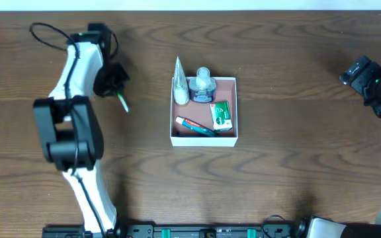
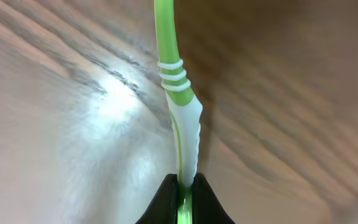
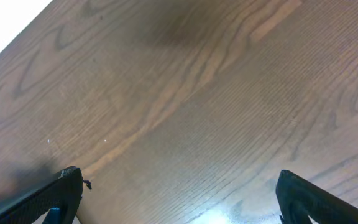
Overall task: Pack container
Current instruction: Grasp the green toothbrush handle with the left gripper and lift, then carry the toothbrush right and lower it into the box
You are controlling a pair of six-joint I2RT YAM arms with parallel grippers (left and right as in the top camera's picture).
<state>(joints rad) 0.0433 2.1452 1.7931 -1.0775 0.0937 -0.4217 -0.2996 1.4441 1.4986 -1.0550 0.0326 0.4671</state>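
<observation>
1. The container (image 1: 204,139) stands at mid-table, well apart from both arms.
2. Inside it, a red-and-green stick (image 1: 196,125) lies near-left and a green packet (image 1: 221,116) to the right. A bottle (image 1: 203,84) and a white tube (image 1: 179,82) are at the far wall. Bare floor is seen at the far right corner.
3. The container is judged light and thin-walled, so it is easily shoved or dented. It is best left ungripped. If it must be steadied, a wall's top edge near a corner is advised.
4. A green toothbrush (image 1: 122,101) is found left of the container, well apart from it, and is clamped at its handle end by the left gripper (image 1: 114,89). Whether the toothbrush touches the table (image 1: 296,165) cannot be told.
5. The toothbrush is judged light, stiff and smooth. It may swivel in so narrow a pinch.
6. The right gripper (image 3: 178,183) is found far right over bare table, jaws wide apart, nothing held.
</observation>
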